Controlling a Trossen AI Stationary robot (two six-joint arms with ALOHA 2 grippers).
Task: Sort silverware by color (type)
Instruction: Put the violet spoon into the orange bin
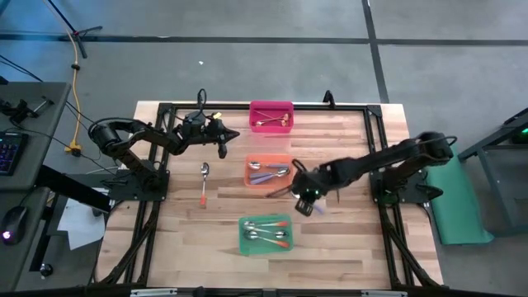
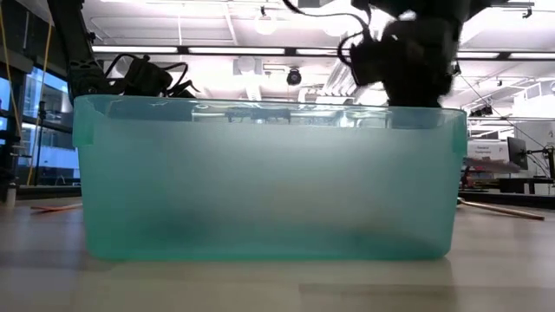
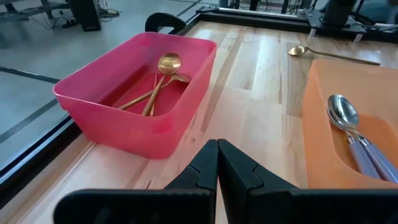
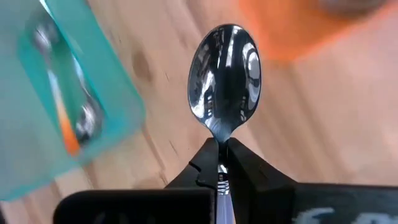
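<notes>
Left gripper [image 1: 221, 140] jaws closed, empty, parked at 11 o'clock. Right gripper [image 1: 304, 200] jaws clamped, arm reaching in from 3 o'clock.

- Mirror-polished silver metal spoon [image 4: 224, 74] is gleaming glossily.
- Translucent frosted teal plastic bin [image 2: 260, 178] is looking matt.
- Smooth pink plastic bin [image 3: 140, 93] is shining softly.
- Pale wooden plank tabletop [image 1: 346, 235] is showing grain.

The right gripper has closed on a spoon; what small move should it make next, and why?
Probably carry it toward the orange bin. The right gripper is shut on a silver spoon whose handle looks purplish, and the orange bin already holds purple-handled spoons.
</notes>
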